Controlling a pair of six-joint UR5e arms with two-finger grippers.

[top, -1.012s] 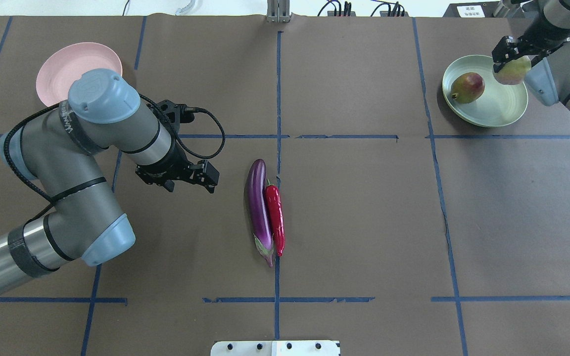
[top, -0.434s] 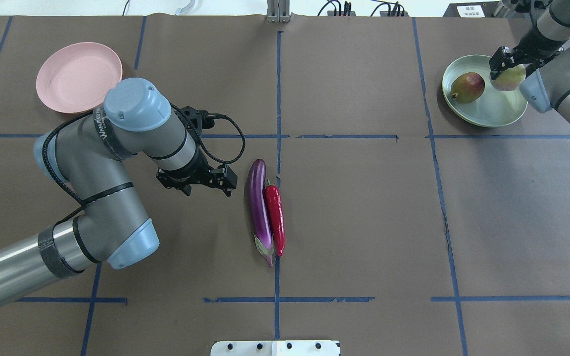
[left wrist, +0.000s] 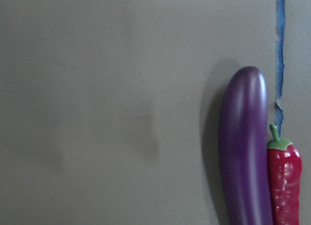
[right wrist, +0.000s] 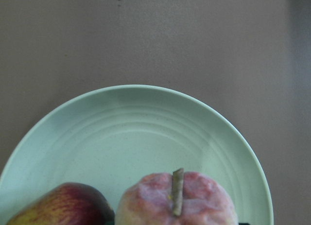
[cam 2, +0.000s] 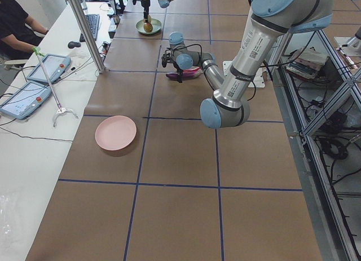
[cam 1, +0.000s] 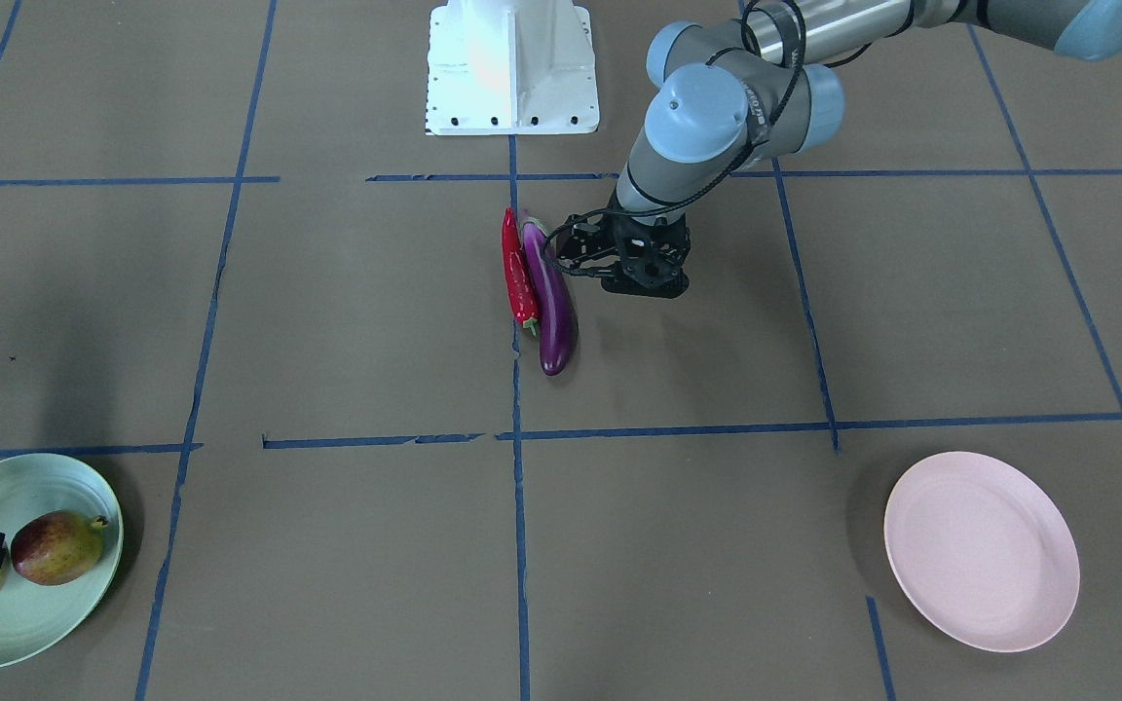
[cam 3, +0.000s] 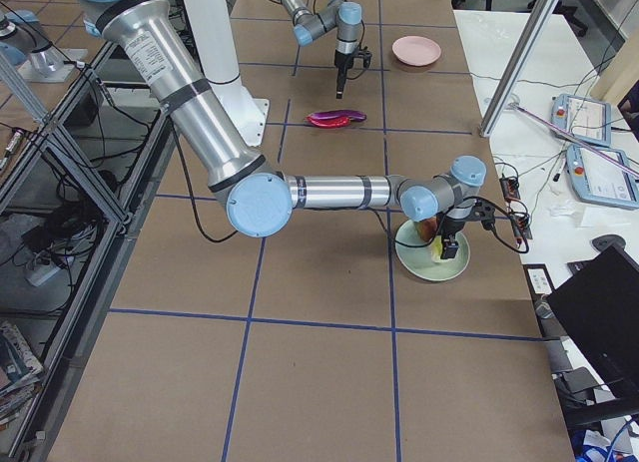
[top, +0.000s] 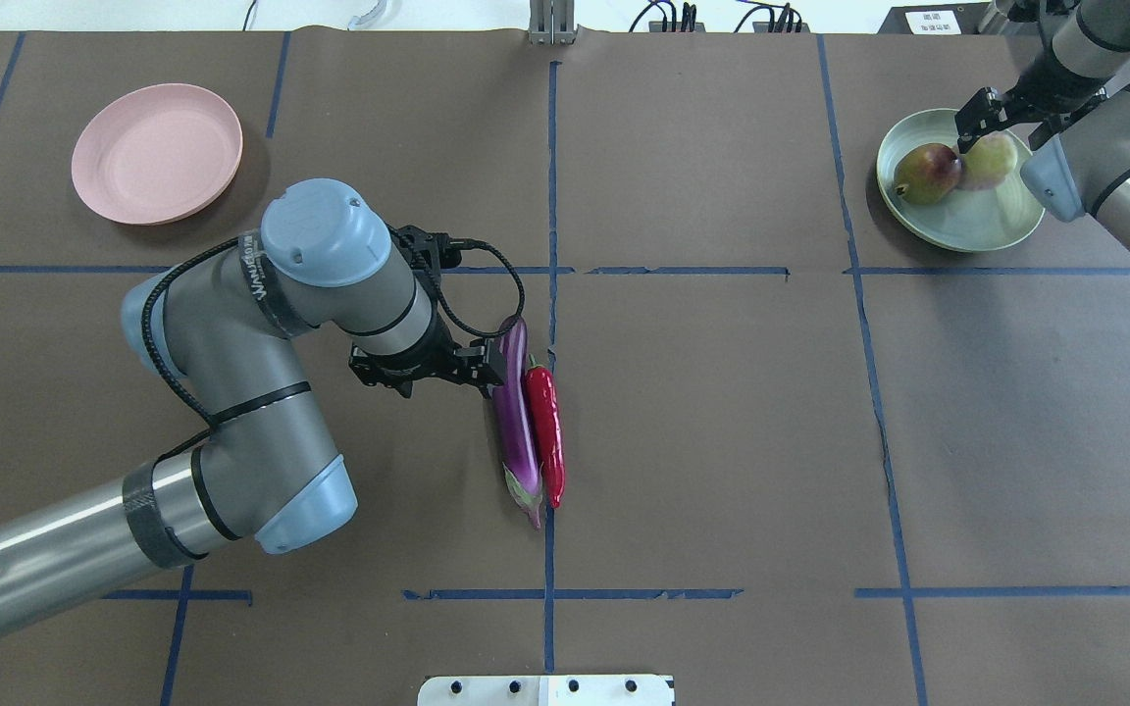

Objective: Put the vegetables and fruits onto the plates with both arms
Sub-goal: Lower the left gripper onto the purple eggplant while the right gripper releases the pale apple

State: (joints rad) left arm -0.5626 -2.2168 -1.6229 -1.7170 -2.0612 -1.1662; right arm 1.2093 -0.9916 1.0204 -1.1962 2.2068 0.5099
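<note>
The purple eggplant and red chili pepper lie side by side, touching, at the table's middle; both show in the left wrist view, eggplant and chili. My left gripper looks open and hovers just left of the eggplant's upper half. My right gripper is opening around the pale green-pink apple, low in the mint green plate, next to the dark red fruit. The pink plate at the far left holds nothing.
The white pedestal base stands at the near edge. Blue tape lines grid the brown table cover. An operator, tablets and a metal post are beyond the table's far side.
My left arm has swung right, bringing its gripper up to the eggplant. My right gripper has lowered the apple into the green plate beside the dark red fruit.
</note>
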